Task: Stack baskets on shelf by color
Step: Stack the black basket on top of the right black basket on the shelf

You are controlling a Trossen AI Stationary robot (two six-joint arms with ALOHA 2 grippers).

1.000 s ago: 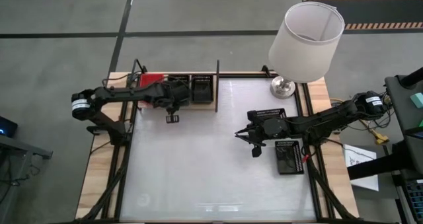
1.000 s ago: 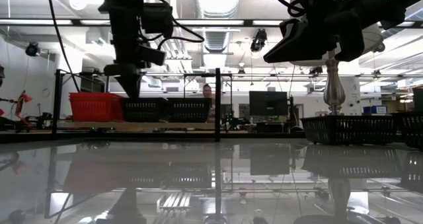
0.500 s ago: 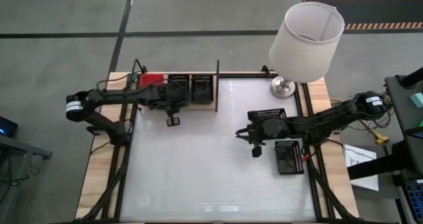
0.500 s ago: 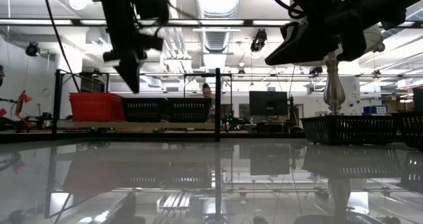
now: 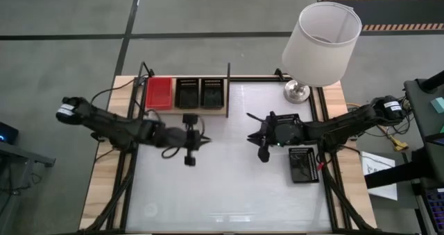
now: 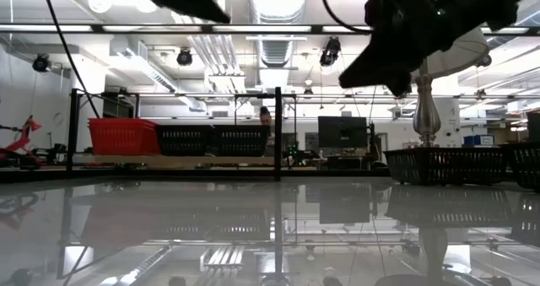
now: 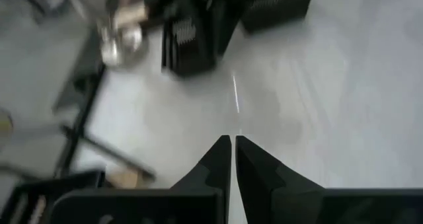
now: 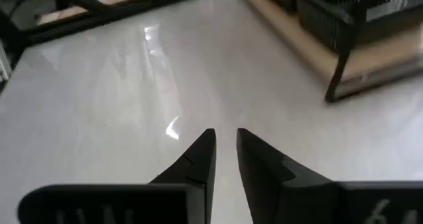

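On the wooden shelf [image 5: 220,113] at the far left, a red basket [image 5: 159,93] and two black baskets [image 5: 186,93] [image 5: 211,93] stand side by side on their bottoms. Another black basket [image 5: 303,164] rests on the white table at the right. My left gripper [image 5: 188,159] hangs shut over the table's left middle, in front of the shelf, with nothing in it [image 7: 232,145]. My right gripper [image 5: 262,153] hovers over the table's right middle, just left of that basket. Its fingers stand a little apart, with nothing between them [image 8: 226,141].
A lamp with a white shade [image 5: 321,41] and a metal foot [image 5: 297,91] stands at the far right corner. An upright black divider [image 6: 278,134] ends the shelf on its right. In the low view, two black baskets [image 6: 447,164] [image 6: 527,166] sit low at the right.
My left gripper has drawn back from the shelf's black baskets, going up and toward the near edge and the table's middle, tipping from pointing down to slanting forward; it stays shut. My right gripper has rolled about its own axis, staying in place.
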